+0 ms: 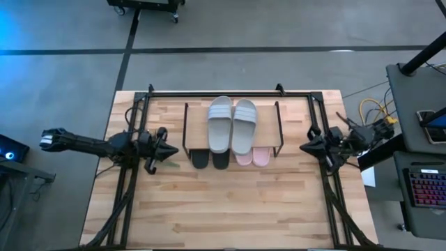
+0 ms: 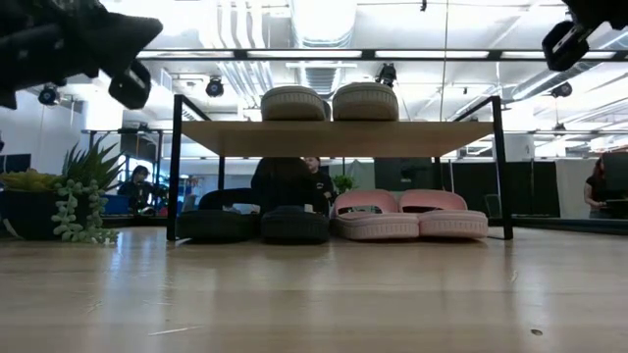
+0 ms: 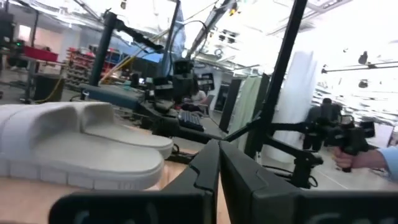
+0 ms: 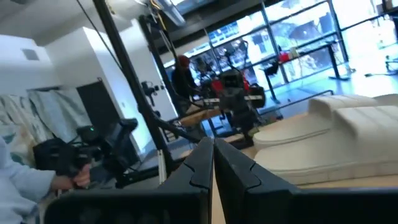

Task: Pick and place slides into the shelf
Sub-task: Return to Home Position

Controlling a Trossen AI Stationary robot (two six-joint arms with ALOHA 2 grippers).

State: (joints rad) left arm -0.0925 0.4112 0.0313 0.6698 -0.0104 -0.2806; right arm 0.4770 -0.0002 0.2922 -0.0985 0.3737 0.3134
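Both jaws are seen pressed together, empty. The left gripper [image 1: 169, 149] and right gripper [image 1: 303, 147] should be drawn back level, the shelf [image 2: 339, 138] between their tips left untouched.

Even overhead light fills the high view. The light wooden worktop [image 1: 230, 202] is bright, with only soft shadows under the low black-framed shelf with a pale wooden top board [image 1: 268, 125]. A blue glow spreads over the grey floor [image 1: 63, 28] at 10 o'clock. In the low view, white ceiling lamps [image 2: 324, 15] at 12 o'clock burn out, the worktop mirrors them, and the 2 black slides [image 2: 294, 226] sit in shade. Glare at 1 o'clock washes out both wrist views, leaving the left pincer [image 3: 217, 162] and right pincer [image 4: 213, 158], both closed, as dark silhouettes.
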